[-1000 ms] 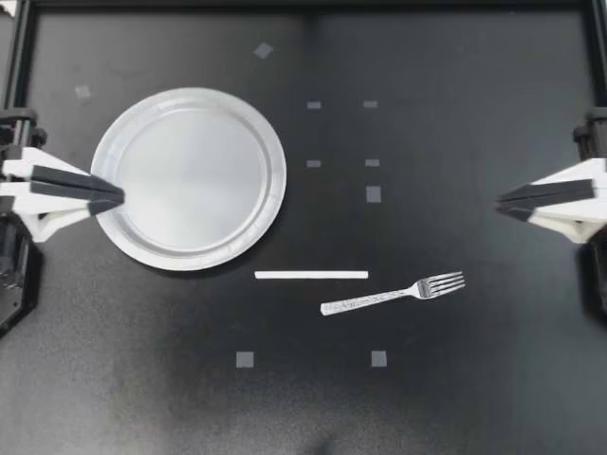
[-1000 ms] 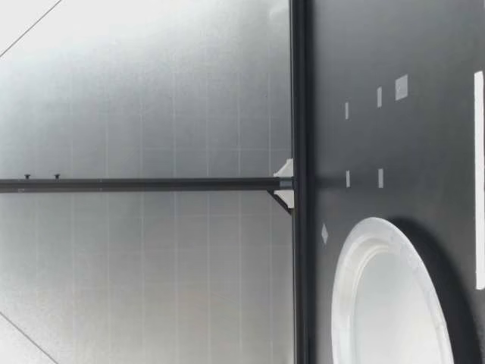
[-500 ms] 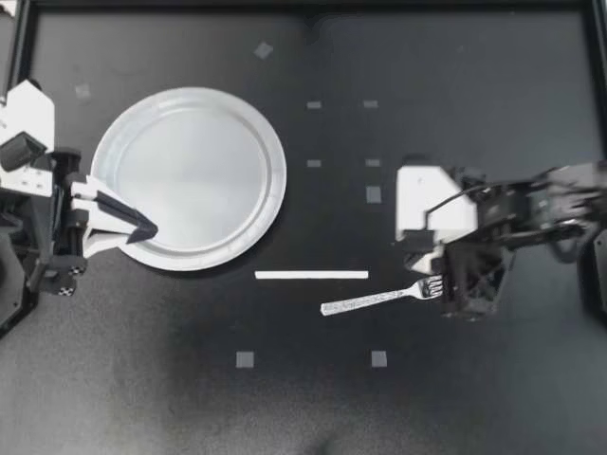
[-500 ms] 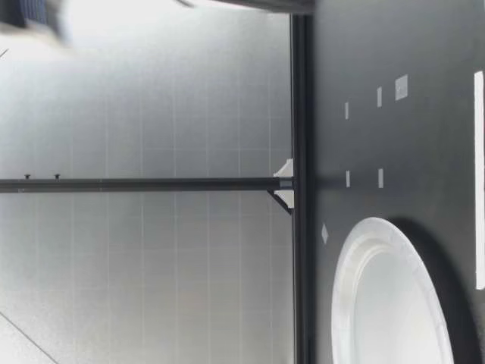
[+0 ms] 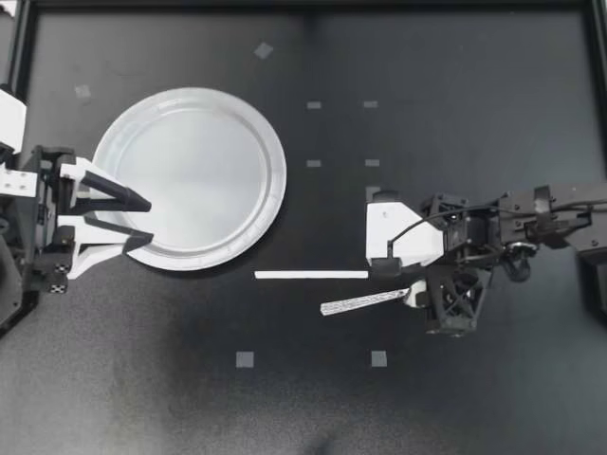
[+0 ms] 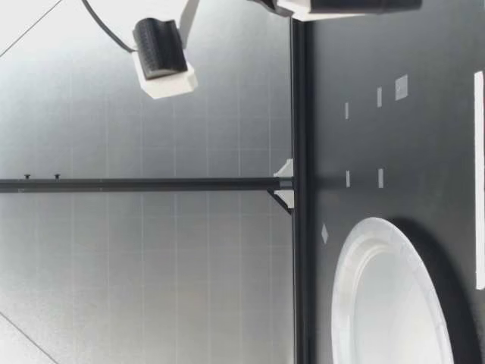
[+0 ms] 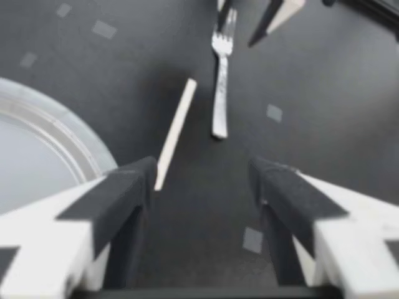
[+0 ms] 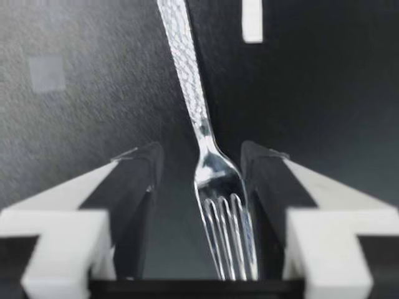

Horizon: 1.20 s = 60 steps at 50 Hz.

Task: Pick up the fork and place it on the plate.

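The silver fork (image 5: 365,301) lies on the black table, right of centre, with its head hidden under my right wrist. My right gripper (image 5: 424,294) points down over that head. In the right wrist view the fork (image 8: 201,131) lies between the open fingers (image 8: 134,187), with a gap on each side. The round silver plate (image 5: 270,180) sits at the left. My left gripper (image 5: 147,221) is open over the plate's near left rim and holds nothing. The left wrist view shows the fork (image 7: 219,81) well ahead of my left gripper (image 7: 202,168).
A white strip (image 5: 311,275) lies just behind the fork's handle, between fork and plate. Small grey tape squares (image 5: 245,359) dot the table. The black frame (image 5: 19,57) edges the table. In the low view the plate (image 6: 356,258) is near the camera and part of an arm (image 6: 163,53) hangs above.
Both grippers have gone from shut to open. My right arm has swung in from the right edge and settled over the fork's head. My left gripper has come lower but is still well above the plate's rim.
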Available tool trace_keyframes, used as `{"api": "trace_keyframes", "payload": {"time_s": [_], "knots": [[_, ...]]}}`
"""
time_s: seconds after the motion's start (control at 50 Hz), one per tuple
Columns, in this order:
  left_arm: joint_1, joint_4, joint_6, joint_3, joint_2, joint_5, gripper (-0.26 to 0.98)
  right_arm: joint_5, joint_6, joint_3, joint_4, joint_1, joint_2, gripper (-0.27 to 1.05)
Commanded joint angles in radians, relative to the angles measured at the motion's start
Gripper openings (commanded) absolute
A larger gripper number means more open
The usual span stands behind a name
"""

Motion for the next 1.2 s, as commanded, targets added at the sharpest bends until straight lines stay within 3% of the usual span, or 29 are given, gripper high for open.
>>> {"api": "trace_keyframes", "payload": {"time_s": [0.0, 0.4, 0.7, 0.84, 1.04, 1.18], "knots": [[0.0, 0.0, 0.002, -0.009, 0.011, -0.035, 0.59, -0.049, 0.006, -0.011, 0.015, 0.021, 0.029, 0.51], [-0.072, 0.0, 0.0, -0.009, 0.029, -0.097, 0.58, -0.067, 0.018, -0.02, 0.031, 0.023, 0.103, 0.5], [-0.084, 0.0, 0.0, -0.005, 0.029, -0.104, 0.58, -0.081, 0.028, -0.02, 0.031, 0.023, 0.121, 0.49], [-0.084, 0.0, 0.0, 0.0, 0.029, -0.104, 0.59, -0.081, 0.028, -0.021, 0.031, 0.023, 0.132, 0.33], [-0.084, 0.002, 0.002, 0.008, 0.029, -0.106, 0.58, -0.083, 0.028, -0.023, 0.031, 0.021, 0.13, 0.0], [-0.084, 0.0, -0.009, 0.026, 0.029, -0.155, 0.58, -0.072, 0.015, -0.049, 0.023, 0.023, 0.081, -0.05]]}}
